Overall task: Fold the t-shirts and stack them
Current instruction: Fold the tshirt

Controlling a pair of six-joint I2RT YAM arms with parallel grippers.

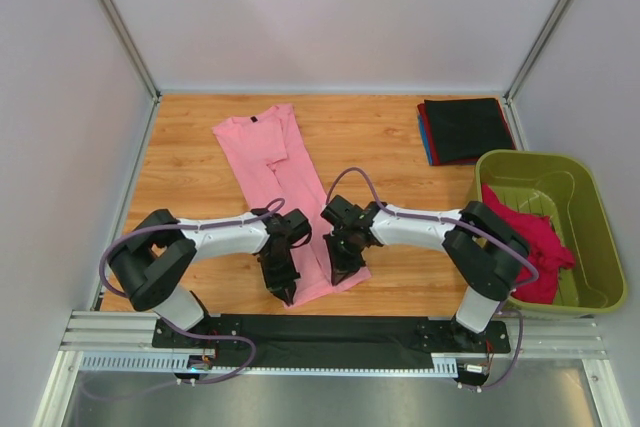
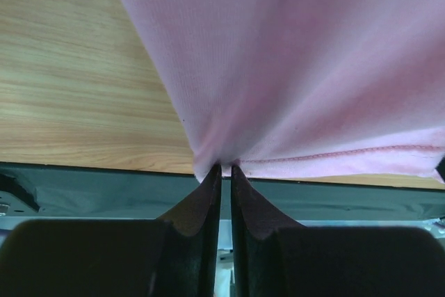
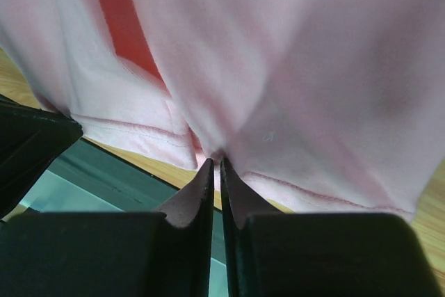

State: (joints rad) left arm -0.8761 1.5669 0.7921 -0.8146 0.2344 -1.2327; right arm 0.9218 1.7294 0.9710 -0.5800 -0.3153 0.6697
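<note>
A light pink t-shirt lies lengthwise on the wooden table, folded narrow, collar at the far end. My left gripper is shut on its near hem at the left corner; the cloth bunches at the fingertips. My right gripper is shut on the near hem around its middle, pink cloth pinched between the tips. A stack of folded shirts, black on top with red and blue edges, sits at the far right. A magenta-red shirt lies crumpled in the tub.
An olive-green plastic tub stands at the right edge of the table. White walls close in the left, far and right sides. A black base rail runs along the near edge behind the grippers.
</note>
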